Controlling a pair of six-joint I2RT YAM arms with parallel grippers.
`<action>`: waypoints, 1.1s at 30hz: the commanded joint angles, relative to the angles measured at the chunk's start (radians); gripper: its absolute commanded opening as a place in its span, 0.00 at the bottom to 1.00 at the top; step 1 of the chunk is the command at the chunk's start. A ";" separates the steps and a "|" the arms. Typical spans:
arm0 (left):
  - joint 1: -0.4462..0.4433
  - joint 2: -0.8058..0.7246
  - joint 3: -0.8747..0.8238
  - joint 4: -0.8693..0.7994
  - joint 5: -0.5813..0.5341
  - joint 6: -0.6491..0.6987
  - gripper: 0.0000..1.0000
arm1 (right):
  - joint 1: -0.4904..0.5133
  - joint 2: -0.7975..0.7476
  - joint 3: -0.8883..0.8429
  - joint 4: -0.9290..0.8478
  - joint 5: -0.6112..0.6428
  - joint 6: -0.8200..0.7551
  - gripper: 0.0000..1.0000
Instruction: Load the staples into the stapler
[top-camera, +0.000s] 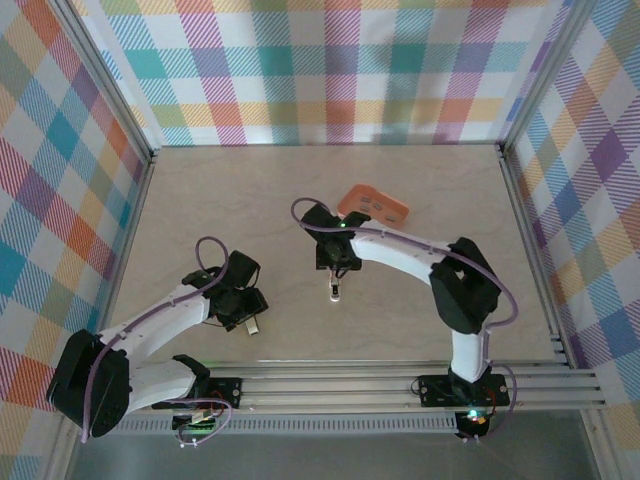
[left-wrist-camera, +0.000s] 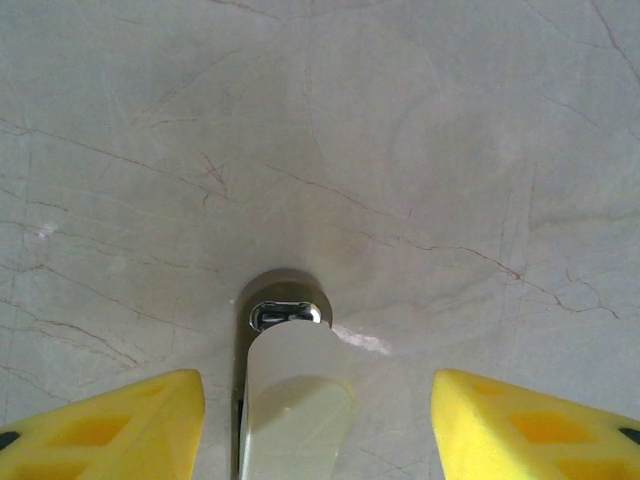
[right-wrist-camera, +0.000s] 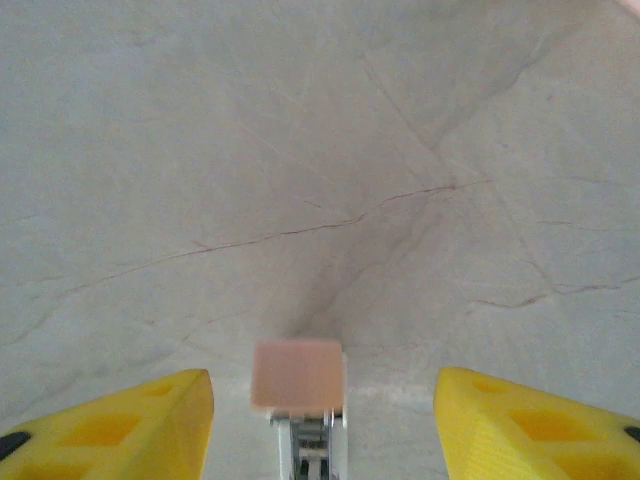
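The pink stapler (right-wrist-camera: 298, 374) lies on the table between the yellow fingertips of my right gripper (right-wrist-camera: 322, 425). Its pink end points away and a white and metal channel shows behind it. The jaws stand open, with a gap to the stapler on each side. From above, the stapler (top-camera: 336, 291) sits just below the right gripper (top-camera: 337, 272). My left gripper (left-wrist-camera: 318, 425) is open around a small grey-white oblong piece (left-wrist-camera: 292, 400) with a shiny metal tip, and does not touch it. The staples are too small to make out.
A salmon-orange tray (top-camera: 373, 206) with a few pale specks sits behind the right gripper, past mid-table. The grey-white piece (top-camera: 254, 326) lies near the front left. Checked walls close in the table (top-camera: 200, 200) on three sides, and a metal rail runs along the near edge.
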 joint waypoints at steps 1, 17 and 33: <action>0.007 0.015 -0.003 -0.016 0.007 0.010 0.59 | 0.008 -0.101 -0.023 0.011 0.049 -0.027 0.61; 0.007 -0.017 0.058 -0.089 -0.011 0.083 0.18 | 0.016 -0.272 -0.137 0.142 0.045 -0.058 0.60; 0.006 -0.235 0.185 0.279 0.287 0.833 0.01 | -0.040 -0.424 -0.206 0.328 -0.433 -0.328 0.65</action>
